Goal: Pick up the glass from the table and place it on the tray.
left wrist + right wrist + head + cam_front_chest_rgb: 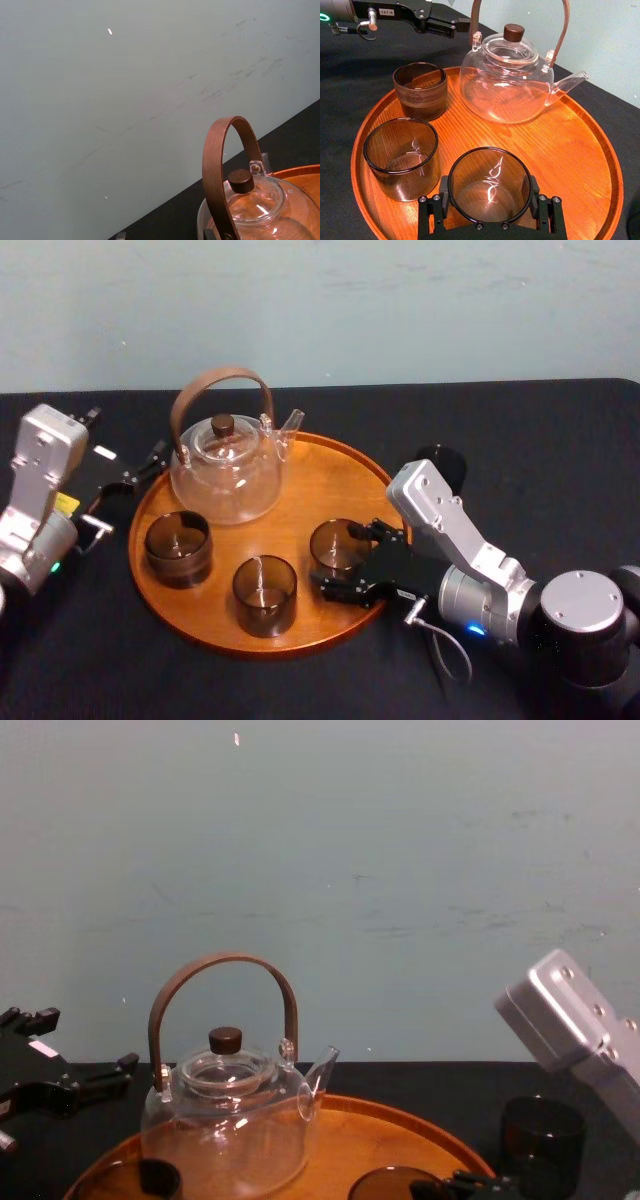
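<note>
The right hand (pixel 340 562) reaches in over the tray's near-right rim and pinches a smoky glass (pixel 489 175), one pad against the wall on each side. The glass stands upright on the right part of the tray (pixel 310 490), and its base looks to be down on the wood, though the contact itself is hard to confirm. Two more glasses (pixel 178 548) (pixel 264 594) stand on the tray's left and front, and the clear teapot (pixel 225 475) sits at the back. Another dark glass (pixel 441 464) waits on the counter (pixel 560 440) behind the right arm.

The placing seems nearly done — what remains is the release. It would go best if the base is flat on the wood before letting go, and if both fingers spread evenly so neither nudges the glass sideways. The front glass stands near the held one, so the safer retreat is probably straight up or back over the rim — not sideways. Smooth glass on wood may slide if a pad drags.

The left hand (pixel 125 490) hangs spread beside the tray's left edge, near the teapot, and idle.
</note>
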Motion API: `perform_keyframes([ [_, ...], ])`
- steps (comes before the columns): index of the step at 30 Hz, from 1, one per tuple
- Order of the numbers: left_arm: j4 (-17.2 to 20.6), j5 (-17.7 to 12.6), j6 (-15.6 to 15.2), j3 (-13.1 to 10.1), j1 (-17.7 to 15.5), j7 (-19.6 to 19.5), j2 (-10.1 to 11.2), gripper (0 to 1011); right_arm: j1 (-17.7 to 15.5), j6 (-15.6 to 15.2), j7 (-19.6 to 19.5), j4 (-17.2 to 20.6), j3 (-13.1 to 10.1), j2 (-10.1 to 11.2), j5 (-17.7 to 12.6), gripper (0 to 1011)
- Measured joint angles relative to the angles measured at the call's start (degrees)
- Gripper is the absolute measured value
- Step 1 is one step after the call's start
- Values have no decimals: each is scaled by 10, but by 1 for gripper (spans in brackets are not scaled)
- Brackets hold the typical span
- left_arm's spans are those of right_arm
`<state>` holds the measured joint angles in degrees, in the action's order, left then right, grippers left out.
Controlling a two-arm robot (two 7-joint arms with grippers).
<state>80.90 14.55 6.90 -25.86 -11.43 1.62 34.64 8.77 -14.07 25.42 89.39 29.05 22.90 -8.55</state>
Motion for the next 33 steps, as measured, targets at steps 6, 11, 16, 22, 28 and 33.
perform_keyframes([
  [6,0,0,0,0,0,0,0,1001,0,0,0,0,0,0,0,973],
  [11,0,0,0,0,0,0,0,1002,0,0,0,1,-1,1,-1,1002],
  [16,0,0,0,0,0,0,0,1001,0,0,0,1,-1,1,-1,1002],
  [22,0,0,0,0,0,0,0,1001,-5,7,1,5,-5,4,-7,1002],
  [28,0,0,0,0,0,0,0,1001,-18,9,-1,22,-15,13,-13,1002],
  [33,0,0,0,0,0,0,0,1002,-33,14,-5,40,-24,22,-19,1002],
])
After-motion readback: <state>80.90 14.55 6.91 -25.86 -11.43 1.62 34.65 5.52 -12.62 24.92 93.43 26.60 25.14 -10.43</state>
